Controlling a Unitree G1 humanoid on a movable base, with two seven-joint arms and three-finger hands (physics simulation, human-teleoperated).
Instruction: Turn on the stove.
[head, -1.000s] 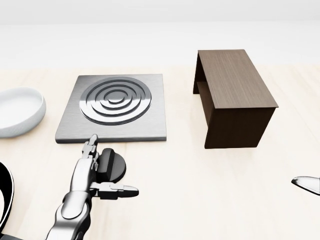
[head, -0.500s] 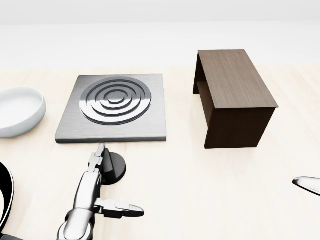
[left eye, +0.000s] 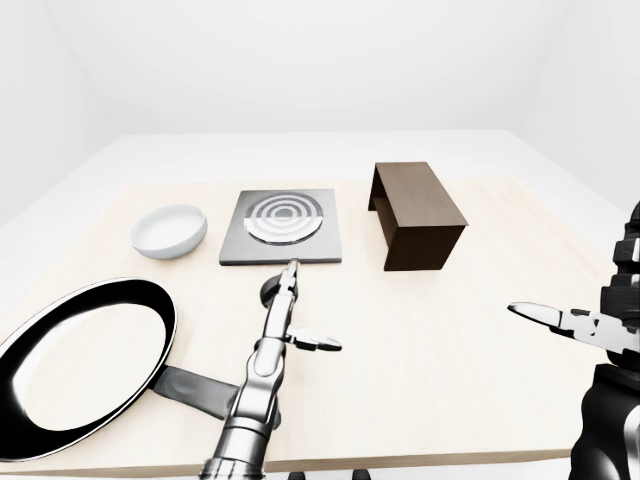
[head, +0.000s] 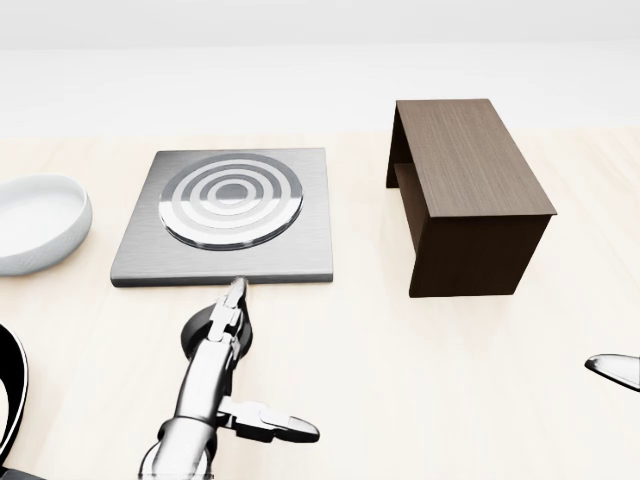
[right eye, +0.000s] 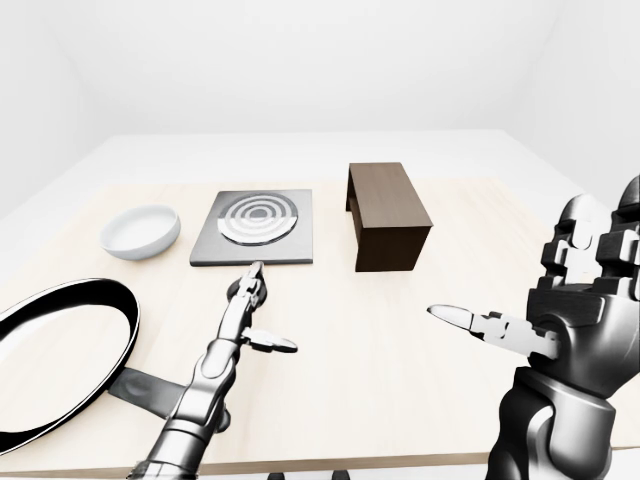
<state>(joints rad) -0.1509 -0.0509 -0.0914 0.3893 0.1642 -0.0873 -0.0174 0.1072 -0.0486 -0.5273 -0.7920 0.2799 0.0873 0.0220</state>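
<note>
The stove (head: 222, 215) lies on the pale desk (head: 420, 370), left of centre in the head view, with its dark round knob (head: 200, 331) just below its near edge. The left robot hand (head: 232, 345) lies stretched out over the knob, two fingers straight toward the stove's edge and the thumb splayed out to the right; it is open and grips nothing. The fingers hide part of the knob, so I cannot tell whether the fingers touch it. The right robot hand (right eye: 560, 300) hovers open and empty at the right, well away from the work.

The stove looks on, as I judge it: the burner has changed from dark to light. A hard push could still shove the knob or nudge the stove out of place. The pan (left eye: 85, 365) at the left and the bowl (left eye: 168, 230) above it sit clear of the arm, as does the brown box (head: 465, 195), so a collision seems unlikely unless the elbow swings wide
</note>
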